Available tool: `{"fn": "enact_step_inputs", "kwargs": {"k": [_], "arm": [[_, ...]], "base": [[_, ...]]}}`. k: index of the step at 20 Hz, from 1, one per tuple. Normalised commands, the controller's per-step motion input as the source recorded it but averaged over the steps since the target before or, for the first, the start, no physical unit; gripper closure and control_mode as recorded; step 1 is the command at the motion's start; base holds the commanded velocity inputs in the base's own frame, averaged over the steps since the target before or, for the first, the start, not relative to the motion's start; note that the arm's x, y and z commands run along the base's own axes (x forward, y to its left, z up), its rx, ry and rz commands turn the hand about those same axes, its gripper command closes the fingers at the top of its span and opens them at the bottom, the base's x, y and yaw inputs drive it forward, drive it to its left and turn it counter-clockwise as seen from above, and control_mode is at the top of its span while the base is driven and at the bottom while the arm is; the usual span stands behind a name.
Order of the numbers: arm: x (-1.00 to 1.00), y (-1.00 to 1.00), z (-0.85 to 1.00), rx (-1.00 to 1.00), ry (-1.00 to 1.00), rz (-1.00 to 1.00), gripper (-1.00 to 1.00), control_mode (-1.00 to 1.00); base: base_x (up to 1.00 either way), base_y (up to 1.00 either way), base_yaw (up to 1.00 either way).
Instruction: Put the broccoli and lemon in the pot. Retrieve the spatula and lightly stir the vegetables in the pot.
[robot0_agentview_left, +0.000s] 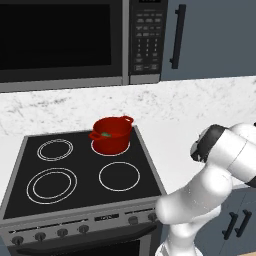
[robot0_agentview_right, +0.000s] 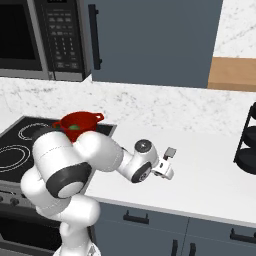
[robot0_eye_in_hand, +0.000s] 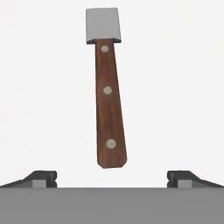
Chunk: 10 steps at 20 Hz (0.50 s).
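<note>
Glossy white rounded arm (robot0_agentview_right: 75, 160) with fat tubular links and dark grey-black joint bands. Small dark finger tips (robot0_eye_in_hand: 41, 178) on the gripper (robot0_eye_in_hand: 112, 179).

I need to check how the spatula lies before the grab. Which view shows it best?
The hand view: the spatula lies flat on the white counter, brown riveted handle toward the open gripper, grey blade away. In the right base view I can only make out a small grey piece beside the hand, possibly its blade.

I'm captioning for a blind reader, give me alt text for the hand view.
A spatula with a brown riveted wooden handle and a small grey blade lies on a white counter, with the open gripper fingers below it, untouched.
</note>
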Motion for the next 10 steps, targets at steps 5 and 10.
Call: {"fn": "enact_step_inputs", "kwargs": {"k": [5,10], "arm": [[0.3,-0.08,-0.2,0.0,0.03,0.0,-1.0,-1.0],[0.23,-0.2,-0.16,0.0,0.03,0.0,-1.0,-1.0]], "base": [[0.0,0.0,0.0],[0.0,0.0,0.0]]}}
